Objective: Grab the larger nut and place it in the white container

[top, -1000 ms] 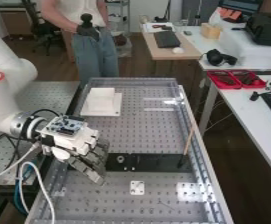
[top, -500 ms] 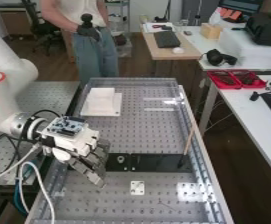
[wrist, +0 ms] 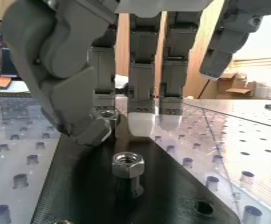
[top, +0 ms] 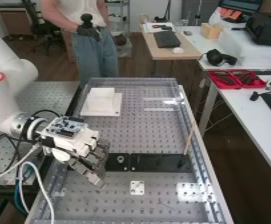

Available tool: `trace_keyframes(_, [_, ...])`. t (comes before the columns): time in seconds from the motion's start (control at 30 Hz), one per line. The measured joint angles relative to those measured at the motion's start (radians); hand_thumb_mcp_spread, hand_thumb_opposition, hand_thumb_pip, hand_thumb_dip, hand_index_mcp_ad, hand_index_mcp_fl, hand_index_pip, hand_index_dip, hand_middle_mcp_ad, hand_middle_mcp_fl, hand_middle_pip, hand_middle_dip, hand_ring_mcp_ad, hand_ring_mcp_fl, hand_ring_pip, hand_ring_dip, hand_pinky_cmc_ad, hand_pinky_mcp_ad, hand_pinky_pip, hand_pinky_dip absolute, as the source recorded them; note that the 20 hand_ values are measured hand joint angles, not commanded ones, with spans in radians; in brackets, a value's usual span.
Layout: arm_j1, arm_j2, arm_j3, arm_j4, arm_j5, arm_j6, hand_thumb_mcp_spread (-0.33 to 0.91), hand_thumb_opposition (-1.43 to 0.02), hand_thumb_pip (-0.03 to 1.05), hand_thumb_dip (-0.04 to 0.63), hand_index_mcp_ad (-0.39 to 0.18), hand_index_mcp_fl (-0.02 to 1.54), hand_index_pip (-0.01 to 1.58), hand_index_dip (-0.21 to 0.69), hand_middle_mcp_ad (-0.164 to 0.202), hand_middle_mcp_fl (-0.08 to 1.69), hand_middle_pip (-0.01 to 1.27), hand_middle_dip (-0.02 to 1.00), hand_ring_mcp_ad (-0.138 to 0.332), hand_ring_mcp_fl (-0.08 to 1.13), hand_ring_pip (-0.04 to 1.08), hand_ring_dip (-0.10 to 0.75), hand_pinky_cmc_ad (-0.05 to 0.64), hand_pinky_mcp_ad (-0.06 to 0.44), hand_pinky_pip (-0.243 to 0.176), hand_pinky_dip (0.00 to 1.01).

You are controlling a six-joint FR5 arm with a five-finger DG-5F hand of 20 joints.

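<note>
Across the perforated worktop [top: 149,135], a long black plate [top: 155,162]. Over one end, open, the robot hand [top: 89,167], fingers [wrist: 142,52] nearly straight, thumb [wrist: 72,97] slightly bent. Toward the far end, the white container [top: 100,102]. Down on the plate, a near nut [wrist: 128,166] and a farther nut [wrist: 109,115]; no telling the larger.

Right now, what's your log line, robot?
hand: open, at black plate | one nut: on plate, unheld | white container: farther back
</note>
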Motion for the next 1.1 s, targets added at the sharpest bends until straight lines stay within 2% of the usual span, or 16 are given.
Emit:
trace_keyframes(0.23, [0.0, 0.002, 0.002, -0.006, 0.007, -0.008, 0.42, -0.94, 0.67, 0.354, -0.218, 0.43, 1.39, -0.042, 0.0, 0.67, 0.96, 0.78, 0.03, 0.49, 0.64, 0.545, 0.29, 0.248, 0.033, 0.28])
trace_keyframes(0.27, [0.0, 0.002, 0.004, -0.01, 0.008, -0.008, 0.42, -0.94, 0.67, 0.354, -0.218, 0.42, 1.39, -0.042, 0.0, 0.69, 0.94, 0.78, 0.03, 0.5, 0.64, 0.546, 0.29, 0.251, 0.051, 0.27])
trace_keyframes(0.37, [-0.001, 0.001, 0.012, -0.026, 0.009, -0.008, 0.42, -0.95, 0.68, 0.361, -0.22, 0.42, 1.39, -0.028, 0.0, 0.71, 0.94, 0.78, 0.03, 0.5, 0.62, 0.546, 0.29, 0.248, 0.052, 0.25])
trace_keyframes(0.5, [-0.002, -0.003, 0.025, -0.045, 0.011, -0.005, 0.4, -0.95, 0.68, 0.405, -0.218, 0.42, 1.4, 0.03, 0.0, 0.71, 0.92, 0.78, 0.028, 0.51, 0.6, 0.559, 0.29, 0.251, 0.059, 0.25])
trace_keyframes(0.7, [-0.002, -0.009, 0.039, -0.064, 0.009, -0.012, 0.39, -0.95, 0.67, 0.489, -0.218, 0.42, 1.43, 0.047, 0.002, 0.71, 0.93, 0.8, 0.028, 0.51, 0.6, 0.557, 0.29, 0.251, 0.066, 0.25])
trace_keyframes(0.93, [0.0, -0.001, 0.039, -0.073, 0.007, -0.028, 0.39, -0.95, 0.66, 0.483, -0.216, 0.42, 1.41, 0.047, 0.0, 0.7, 0.92, 0.79, 0.028, 0.51, 0.6, 0.557, 0.29, 0.248, 0.066, 0.25])
trace_keyframes(1.1, [0.0, 0.01, 0.035, -0.075, 0.006, -0.033, 0.39, -0.94, 0.66, 0.382, -0.216, 0.42, 1.39, 0.017, 0.0, 0.7, 0.92, 0.79, 0.028, 0.51, 0.61, 0.557, 0.29, 0.265, 0.066, 0.25])
